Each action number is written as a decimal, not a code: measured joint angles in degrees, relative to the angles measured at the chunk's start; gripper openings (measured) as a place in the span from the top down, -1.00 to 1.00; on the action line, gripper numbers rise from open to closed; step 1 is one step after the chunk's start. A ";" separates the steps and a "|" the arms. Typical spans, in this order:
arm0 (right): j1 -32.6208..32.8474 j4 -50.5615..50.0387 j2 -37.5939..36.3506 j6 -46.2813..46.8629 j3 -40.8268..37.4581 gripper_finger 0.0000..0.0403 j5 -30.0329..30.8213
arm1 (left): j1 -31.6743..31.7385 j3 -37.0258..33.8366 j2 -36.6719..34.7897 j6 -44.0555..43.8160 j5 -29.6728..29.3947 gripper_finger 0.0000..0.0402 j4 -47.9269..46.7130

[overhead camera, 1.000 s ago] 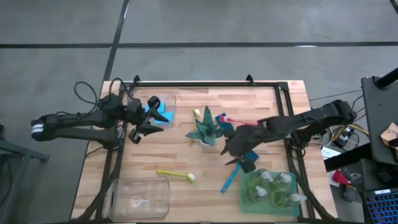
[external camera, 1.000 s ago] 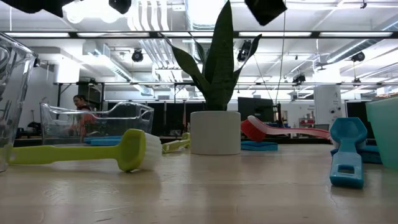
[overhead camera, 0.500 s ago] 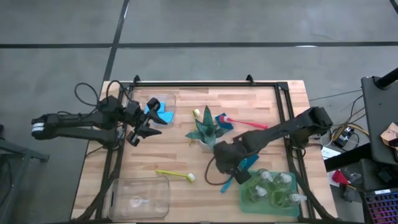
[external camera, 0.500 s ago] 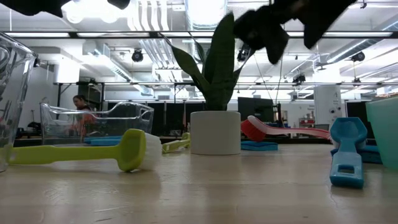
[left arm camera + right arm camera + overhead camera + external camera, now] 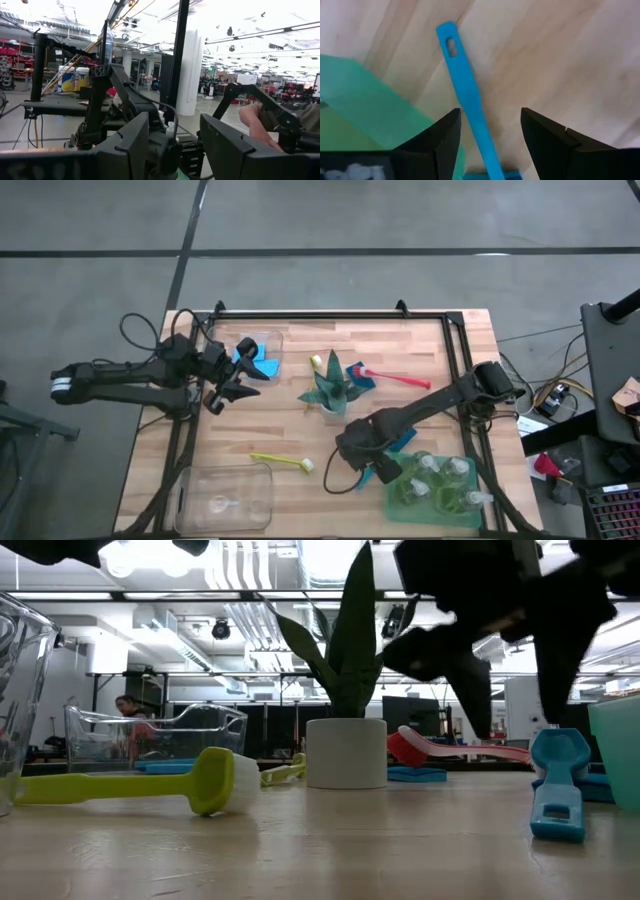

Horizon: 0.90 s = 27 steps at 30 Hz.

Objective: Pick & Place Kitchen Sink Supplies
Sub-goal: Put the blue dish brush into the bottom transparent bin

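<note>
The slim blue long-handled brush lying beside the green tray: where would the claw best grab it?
Probably mid-handle, from straight above. The slim blue long-handled brush lies flat on the wooden table, its narrow straight handle running between the right gripper's open fingers. The green tray crowds one side, so closing across the handle's width seems safest. The left gripper waits by the clear bin.

Left gripper (image 5: 172, 142) seen with two dark fingers (image 5: 127, 145) spread apart, nothing held between. Black frame struts (image 5: 107, 95) and white pillar (image 5: 191, 75) seen beyond. Person's arm (image 5: 257, 127) seen near strut.
</note>
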 joint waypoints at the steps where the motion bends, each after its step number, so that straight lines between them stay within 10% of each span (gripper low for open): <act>1: 0.20 -0.31 0.58 -0.04 0.00 0.00 0.02 | 0.00 0.00 0.00 0.00 0.00 0.14 0.00; 15: 1.40 -0.81 8.12 -0.37 0.39 0.04 0.25 | 0.00 0.00 -0.09 -0.02 0.02 0.14 0.44; 27: 1.42 -0.93 6.84 -0.53 2.08 0.72 1.55 | 0.00 0.00 -0.09 -0.09 0.02 0.14 0.42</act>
